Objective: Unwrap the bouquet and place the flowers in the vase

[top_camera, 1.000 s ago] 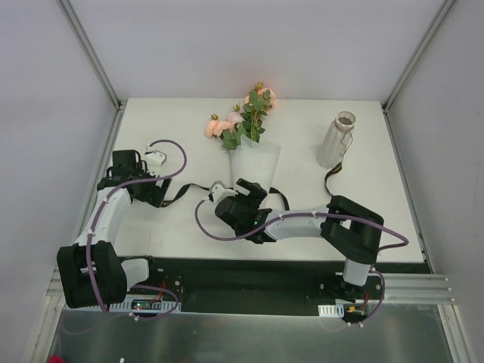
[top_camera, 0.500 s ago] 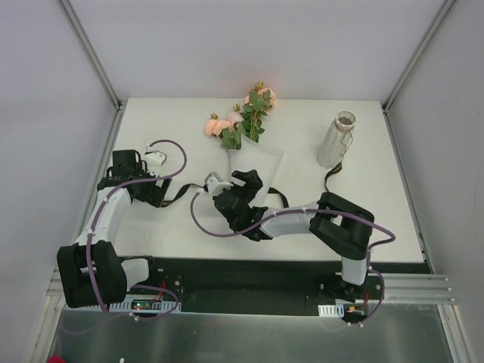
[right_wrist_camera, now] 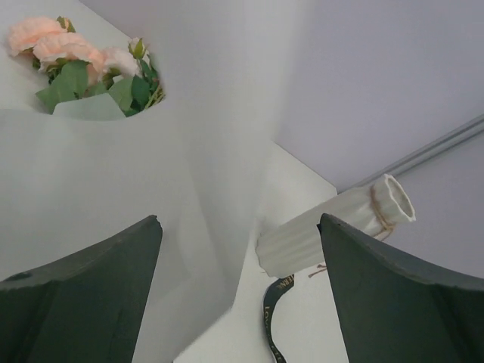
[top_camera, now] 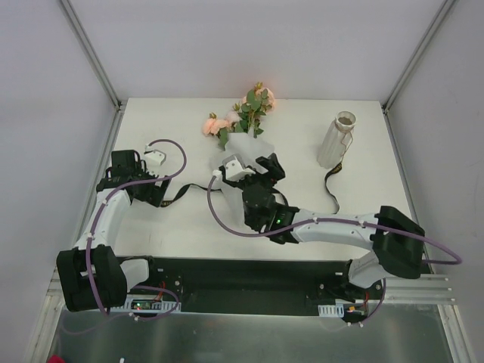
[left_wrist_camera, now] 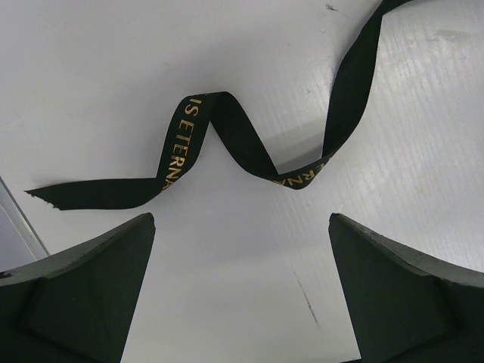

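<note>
Movement on the right: the right gripper (top_camera: 255,165) has risen well above the table over the bouquet (top_camera: 243,130), jaws spread either side of its white paper (right_wrist_camera: 91,181); the ribbon (left_wrist_camera: 227,140) lies loose beneath the wide-open left gripper (left_wrist_camera: 242,219); the vase (top_camera: 335,141) waits well to the right; peeling the paper looks next.

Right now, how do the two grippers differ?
The left gripper faces down over the ribbon lying on the table; the right gripper points at the paper wrap, with the vase beyond. The left sits near the table's left side; the right is out at the middle. Both stand wide open, gripping nothing.
</note>
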